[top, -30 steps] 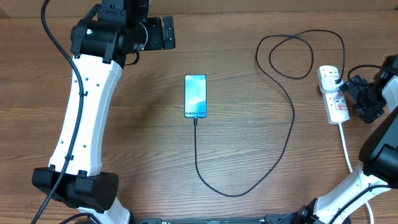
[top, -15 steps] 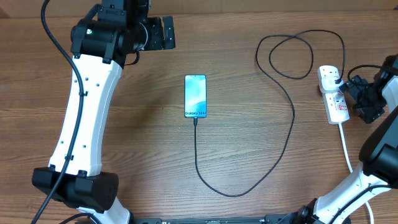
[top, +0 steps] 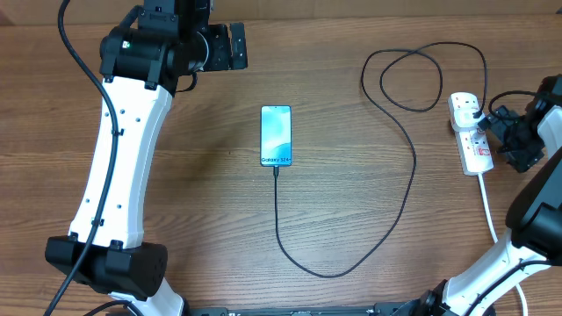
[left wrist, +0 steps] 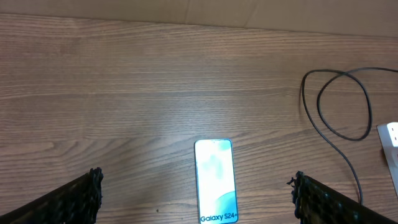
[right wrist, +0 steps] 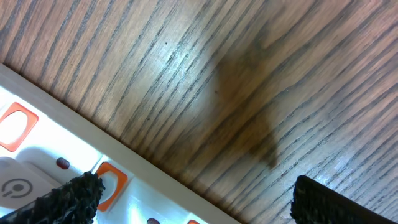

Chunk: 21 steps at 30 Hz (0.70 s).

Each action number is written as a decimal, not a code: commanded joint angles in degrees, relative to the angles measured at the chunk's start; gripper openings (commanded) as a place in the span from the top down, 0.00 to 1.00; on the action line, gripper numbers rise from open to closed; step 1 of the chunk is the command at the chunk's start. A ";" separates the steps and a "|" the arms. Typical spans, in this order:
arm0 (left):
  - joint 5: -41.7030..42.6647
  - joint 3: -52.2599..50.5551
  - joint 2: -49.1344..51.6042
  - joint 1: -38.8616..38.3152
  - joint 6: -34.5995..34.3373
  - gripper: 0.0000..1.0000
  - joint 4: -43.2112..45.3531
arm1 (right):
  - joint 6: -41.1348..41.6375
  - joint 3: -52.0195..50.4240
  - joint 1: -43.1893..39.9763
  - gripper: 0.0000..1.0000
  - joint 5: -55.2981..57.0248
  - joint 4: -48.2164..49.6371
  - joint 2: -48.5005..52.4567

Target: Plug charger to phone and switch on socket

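The phone (top: 276,135) lies flat mid-table, screen lit, "Galaxy S24" at its near end; it also shows in the left wrist view (left wrist: 216,180). The black charger cable (top: 413,167) meets the phone's near end with its tip (top: 276,170), loops round, and its black plug (top: 475,111) sits in a white adapter on the white socket strip (top: 471,140). My left gripper (top: 235,46) is open and empty, high behind the phone (left wrist: 197,183). My right gripper (top: 499,134) is open at the strip's right edge. In the right wrist view (right wrist: 193,193) one finger (right wrist: 74,199) hangs over an orange switch (right wrist: 111,182).
The strip's thick white cord (top: 488,206) runs toward the front right, beside the right arm's base. The charger cable makes a coil (top: 413,79) at the back right, also seen in the left wrist view (left wrist: 342,106). A second orange switch (right wrist: 13,126) shows further along the strip.
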 commanded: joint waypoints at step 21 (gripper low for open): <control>-0.39 -0.22 -0.20 -0.07 -0.35 0.00 0.02 | -5.57 -0.90 5.22 0.00 -9.84 -1.29 1.60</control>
